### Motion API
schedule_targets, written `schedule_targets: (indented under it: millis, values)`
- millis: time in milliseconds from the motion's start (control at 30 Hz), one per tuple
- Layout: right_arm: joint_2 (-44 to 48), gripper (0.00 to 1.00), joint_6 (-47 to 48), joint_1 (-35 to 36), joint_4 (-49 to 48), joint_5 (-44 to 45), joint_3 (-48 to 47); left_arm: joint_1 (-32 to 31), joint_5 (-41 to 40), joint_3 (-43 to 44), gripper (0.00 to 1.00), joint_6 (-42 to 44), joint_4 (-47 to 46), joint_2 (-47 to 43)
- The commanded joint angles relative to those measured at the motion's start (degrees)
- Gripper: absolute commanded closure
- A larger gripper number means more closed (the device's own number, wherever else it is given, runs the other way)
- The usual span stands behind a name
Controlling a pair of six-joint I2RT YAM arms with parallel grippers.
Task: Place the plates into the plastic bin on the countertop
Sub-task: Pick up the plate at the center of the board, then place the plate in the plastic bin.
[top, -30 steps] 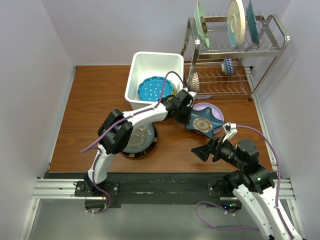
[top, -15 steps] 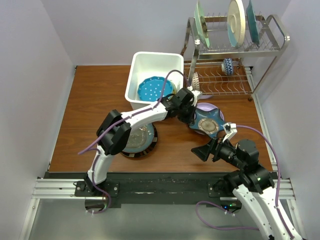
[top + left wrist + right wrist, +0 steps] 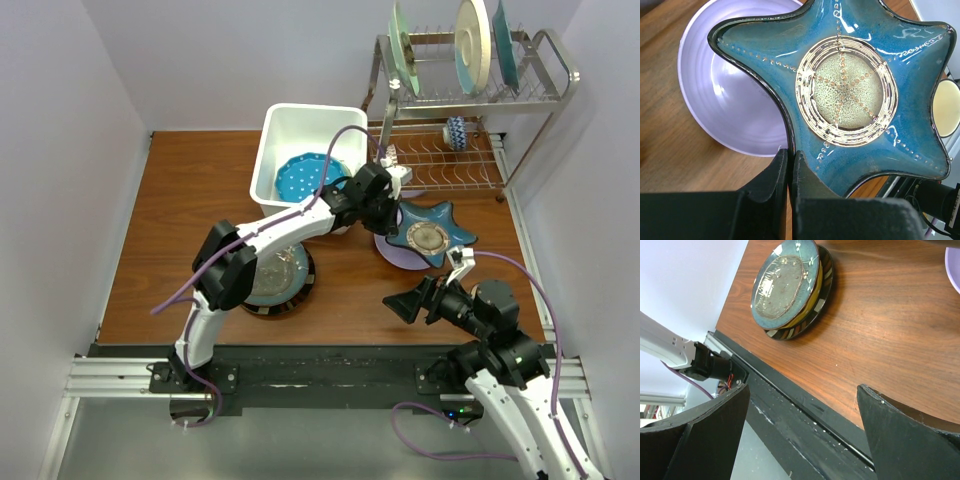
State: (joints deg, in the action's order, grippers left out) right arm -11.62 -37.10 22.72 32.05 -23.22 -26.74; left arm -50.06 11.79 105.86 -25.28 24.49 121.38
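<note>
My left gripper [image 3: 790,156] is clamped on the blue star plate [image 3: 855,95] by its rim, over the lilac plate [image 3: 725,110]. The bin [image 3: 275,130] sits just beyond-left of it. The right gripper [image 3: 408,302] has its fingers apart and is farther off.

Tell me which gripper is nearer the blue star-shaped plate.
Left. The left gripper is shut on the rim of the star-shaped plate; the right gripper hangs open apart from it, below it in the top view.

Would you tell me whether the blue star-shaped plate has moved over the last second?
Yes. The blue star-shaped plate, pinched in the left gripper, has shifted right and back, closer to the wire rack.
</note>
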Motion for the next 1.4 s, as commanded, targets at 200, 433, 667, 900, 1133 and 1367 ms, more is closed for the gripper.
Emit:
schedule_targets:
  millis: [200, 433, 667, 900, 1133, 1367]
  values:
    - [0.8, 0.09, -0.3, 0.0, -1.3, 0.3, -0.2, -0.2, -1.2, 4.0, 1.00, 1.7, -5.5, -10.6]
    - [0.6, 0.09, -0.5, -0.1, -1.8, 0.1, 0.1, 0.0, -2.7, 1.7, 1.00, 2.5, -5.5, -14.8]
    - [0.5, 0.09, -0.8, 0.0, -2.4, -0.2, 0.4, 0.3, -4.4, 0.5, 1.00, 2.6, -5.2, -18.2]
    - [0.7, 0.09, -1.0, 0.0, -2.5, -0.3, 0.8, 1.5, -6.5, -1.4, 1.00, 3.0, -3.7, -21.4]
    - [0.3, 0.09, -1.5, -0.1, -3.6, -0.9, 1.3, 3.4, -8.8, -5.0, 1.00, 3.4, -3.1, -25.8]
    - [-0.2, 0.09, -1.5, -0.1, -4.1, -0.9, 1.3, 7.1, -9.7, -10.1, 1.00, 4.1, -3.0, -30.4]
